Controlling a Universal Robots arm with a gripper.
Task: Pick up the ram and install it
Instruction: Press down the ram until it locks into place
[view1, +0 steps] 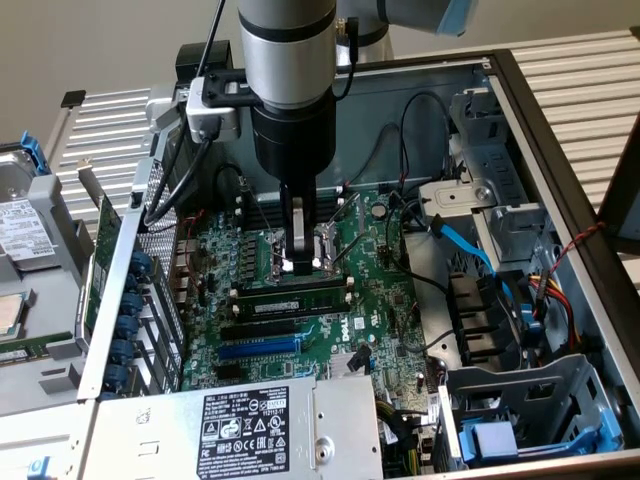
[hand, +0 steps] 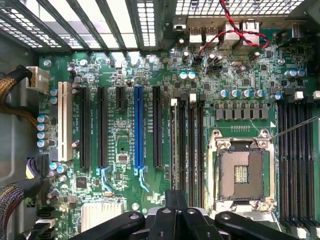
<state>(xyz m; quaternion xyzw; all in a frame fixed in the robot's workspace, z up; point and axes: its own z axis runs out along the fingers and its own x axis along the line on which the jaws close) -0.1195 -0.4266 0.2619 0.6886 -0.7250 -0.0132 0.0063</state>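
My claw (view1: 300, 262) is shut, fingers pressed together with nothing between them, hanging straight down from my upright arm over the motherboard (view1: 330, 300) inside the open computer case (view1: 520, 120). The ram (view1: 285, 297) lies seated in a slot just below my fingertips, beside the CPU socket (hand: 242, 172). I judge it light, stiff and fragile; its long top edge or ends are the safest places to bear on.
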